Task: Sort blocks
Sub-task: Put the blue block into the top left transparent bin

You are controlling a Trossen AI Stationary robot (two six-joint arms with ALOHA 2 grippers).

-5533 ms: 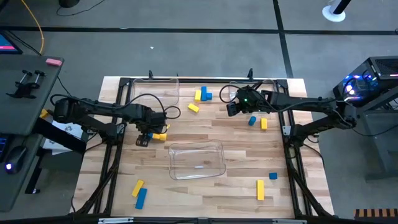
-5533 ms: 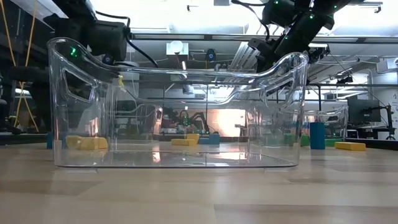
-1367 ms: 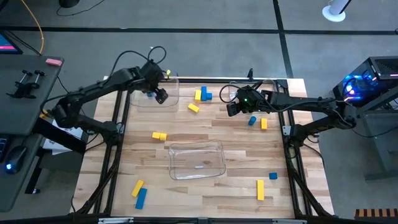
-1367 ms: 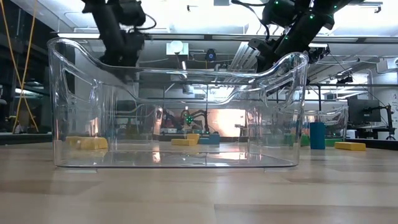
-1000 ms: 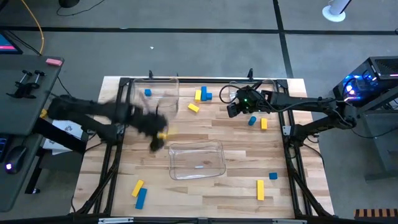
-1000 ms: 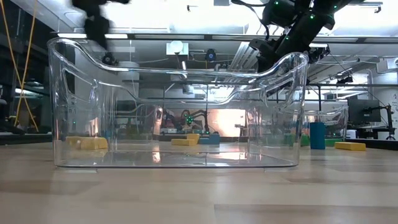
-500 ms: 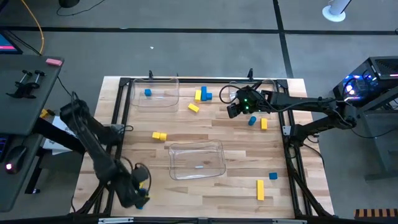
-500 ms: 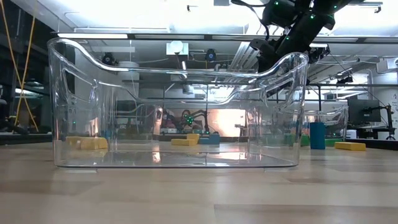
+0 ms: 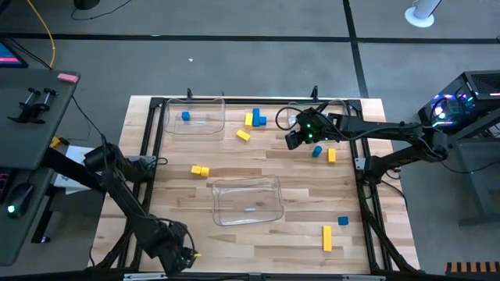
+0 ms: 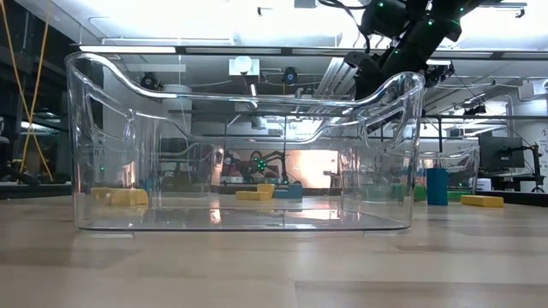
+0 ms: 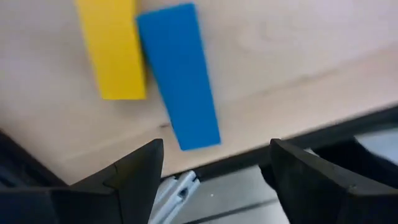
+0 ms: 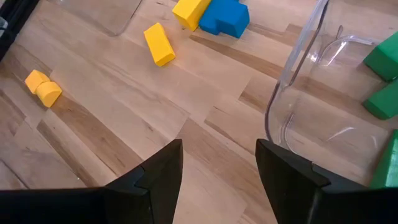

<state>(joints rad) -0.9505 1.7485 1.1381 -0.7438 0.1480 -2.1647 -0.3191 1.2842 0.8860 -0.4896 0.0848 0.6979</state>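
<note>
Sorting early: one blue block [image 9: 185, 116] binned, most blocks loose on worktop [image 9: 258, 168]. Left hand [image 11: 211, 163] released, empty, above blue bar [image 11: 178, 75], yellow bar [image 11: 112, 46] alongside. Right hand [image 12: 219, 163] released, idle beside bin [image 12: 348, 68] with green blocks [image 12: 387, 56].

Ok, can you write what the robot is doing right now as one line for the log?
left gripper: open, above blue bar beside yellow bar, near table edge | right gripper: open, waiting by bin with green blocks

No readable text (or labels) anywhere.

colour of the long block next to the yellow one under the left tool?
Blue, clearest in the left wrist view.
</note>
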